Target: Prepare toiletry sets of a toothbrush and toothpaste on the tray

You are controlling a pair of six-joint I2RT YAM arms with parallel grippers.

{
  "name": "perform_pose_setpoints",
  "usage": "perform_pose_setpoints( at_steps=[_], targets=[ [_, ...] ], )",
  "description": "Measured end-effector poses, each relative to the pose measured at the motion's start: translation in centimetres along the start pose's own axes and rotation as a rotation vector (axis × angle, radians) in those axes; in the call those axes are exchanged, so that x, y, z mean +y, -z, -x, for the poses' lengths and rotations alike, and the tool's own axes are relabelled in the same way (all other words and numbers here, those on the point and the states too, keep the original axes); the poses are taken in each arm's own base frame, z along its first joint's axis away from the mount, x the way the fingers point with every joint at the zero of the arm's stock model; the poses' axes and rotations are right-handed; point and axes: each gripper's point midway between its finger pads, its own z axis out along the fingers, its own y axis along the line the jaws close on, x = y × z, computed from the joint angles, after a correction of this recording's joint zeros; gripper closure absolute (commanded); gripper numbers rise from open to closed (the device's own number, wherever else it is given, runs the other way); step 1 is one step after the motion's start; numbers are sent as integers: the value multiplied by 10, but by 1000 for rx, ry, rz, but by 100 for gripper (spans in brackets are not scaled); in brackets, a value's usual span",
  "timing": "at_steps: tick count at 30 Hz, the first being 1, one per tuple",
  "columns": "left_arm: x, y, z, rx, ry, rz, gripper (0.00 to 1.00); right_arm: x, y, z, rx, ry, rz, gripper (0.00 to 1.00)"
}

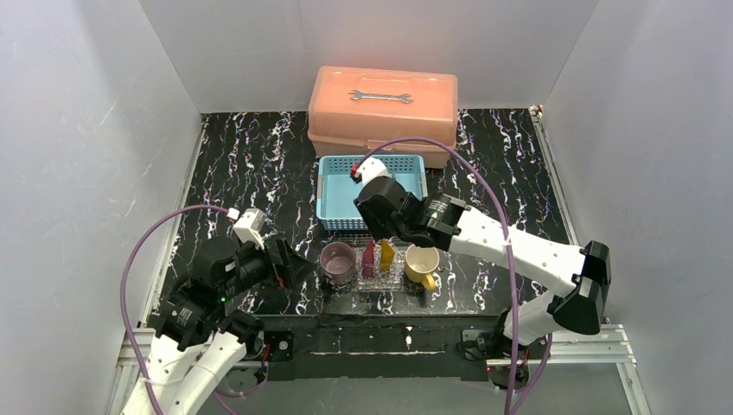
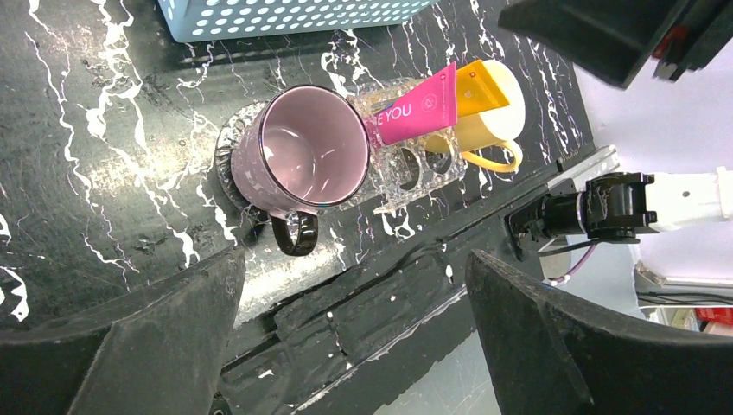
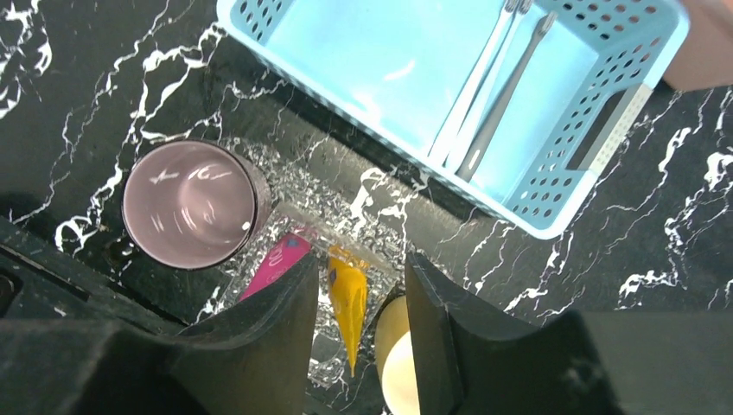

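Your left arm (image 1: 186, 359) and right arm (image 1: 519, 246) wear white shells with black joint housings (dark screw dots along the right forearm). Each trails a lilac cable (image 1: 411, 139), and the left gripper (image 2: 353, 268) has chunky matte-black fingers (image 2: 147, 346).

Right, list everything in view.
Table: one, black marbled, under everything.
Toolbox: one, salmon, back of table.
Wrench: one, grey, on toolbox lid.
Basket: one, light blue, before toolbox.
Toothbrushes: seemingly three, two pale and one dark grey, in basket.
Tray: one, clear, table's near edge.
Purple mug: one, tray's left end.
Yellow mug: one, right of tray.
Magenta tube: one, in tray.
Yellow tube: one, in tray.
Left arm: jaws open, beside purple mug.
Right arm: jaws open, over yellow tube.
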Motion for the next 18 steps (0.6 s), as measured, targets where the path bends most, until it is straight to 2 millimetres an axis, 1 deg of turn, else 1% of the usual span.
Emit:
perform_pose_setpoints(
  at_steps=[4,6,8,10,14,18],
  targets=[
    [1,-2,2,8,-16,6,2,-11,-1,18,-26,-16,-14,49],
    [1,-3,3,9,-27,7,2,-19,-8,27,-29,-31,-25,49],
    [2,-4,3,15,-35,10,2,-28,-19,31,-22,-48,-32,49],
    [2,-5,3,14,-40,9,2,-37,-31,31,-5,-62,-44,50],
    [2,-5,3,3,-51,3,2,-56,-59,23,53,-83,-71,50],
    [1,-4,3,-11,-62,-14,2,-74,-81,16,94,-112,-101,51]
  ],
)
